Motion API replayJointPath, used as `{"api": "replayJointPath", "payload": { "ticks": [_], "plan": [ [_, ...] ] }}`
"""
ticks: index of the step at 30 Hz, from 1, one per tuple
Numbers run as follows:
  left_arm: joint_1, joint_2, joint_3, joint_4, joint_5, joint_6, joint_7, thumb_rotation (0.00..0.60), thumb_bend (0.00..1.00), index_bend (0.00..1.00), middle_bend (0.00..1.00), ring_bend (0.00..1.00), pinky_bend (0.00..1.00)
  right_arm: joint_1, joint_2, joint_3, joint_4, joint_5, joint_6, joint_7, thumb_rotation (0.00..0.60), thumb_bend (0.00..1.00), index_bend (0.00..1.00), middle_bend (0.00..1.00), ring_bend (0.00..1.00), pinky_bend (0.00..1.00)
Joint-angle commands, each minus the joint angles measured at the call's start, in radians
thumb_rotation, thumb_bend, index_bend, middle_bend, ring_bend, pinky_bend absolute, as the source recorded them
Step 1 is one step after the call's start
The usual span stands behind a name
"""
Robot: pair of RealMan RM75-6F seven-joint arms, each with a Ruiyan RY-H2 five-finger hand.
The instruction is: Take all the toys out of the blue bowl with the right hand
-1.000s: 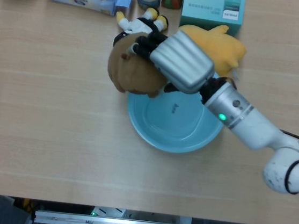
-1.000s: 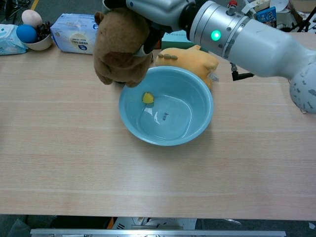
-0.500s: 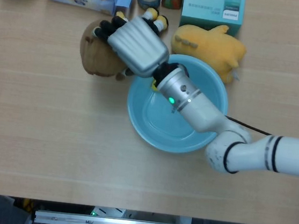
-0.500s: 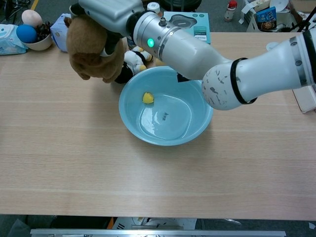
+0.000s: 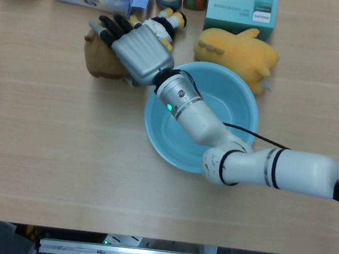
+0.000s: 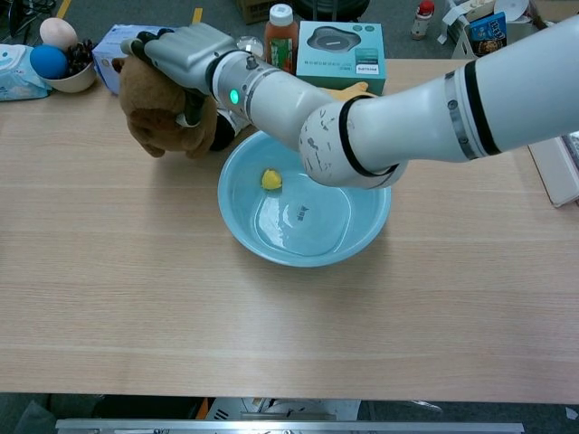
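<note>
Chest view shows the wooden table (image 6: 109, 271) with the blue bowl (image 6: 362, 231) near its middle, and the right arm (image 6: 407, 117) reaching across the bowl toward the far left. The right hand (image 6: 185, 59) lies on top of the brown plush toy (image 6: 158, 104), which sits on the table just left of the bowl, outside it; the fingers (image 5: 110, 27) curl over the toy's top, gripping it. A yellow plush toy (image 5: 239, 52) lies behind the bowl, a black-and-white plush (image 5: 159, 25) beside the hand. One small yellow toy (image 6: 270, 179) sits inside the bowl.
</note>
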Motion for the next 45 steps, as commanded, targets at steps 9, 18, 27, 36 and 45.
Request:
{"api": "replayJointPath", "payload": {
  "ticks": [9,18,27,36,45],
  "plan": [
    [-0.004,-0.002,-0.004,0.002,-0.002,-0.006,0.002,0.6,0.42,0.1,0.08,0.05,0.13,-0.019,0.077,-0.013,-0.104,-0.075,0.05,0.044,0.6,0.29,0.0,0.0,0.0,0.17],
    [0.0,0.001,-0.001,-0.004,0.007,0.0,0.003,0.6,0.42,0.1,0.08,0.05,0.13,-0.047,0.117,-0.041,-0.145,-0.118,0.053,0.093,0.6,0.29,0.0,0.0,0.0,0.18],
    [-0.003,-0.005,-0.001,0.007,-0.001,-0.013,0.0,0.6,0.42,0.1,0.08,0.05,0.13,-0.113,0.294,-0.155,-0.36,-0.138,0.034,0.064,0.6,0.29,0.19,0.34,0.32,0.55],
    [-0.01,-0.018,0.0,0.017,0.005,-0.028,-0.006,0.6,0.42,0.1,0.08,0.05,0.13,-0.112,0.415,-0.291,-0.476,-0.049,-0.004,-0.02,0.6,0.32,0.26,0.39,0.41,0.65],
    [-0.009,-0.026,0.002,0.036,0.003,-0.032,-0.023,0.6,0.42,0.1,0.08,0.05,0.13,-0.07,0.403,-0.376,-0.457,0.075,-0.032,-0.052,0.6,0.35,0.26,0.38,0.37,0.66]
  ]
}}
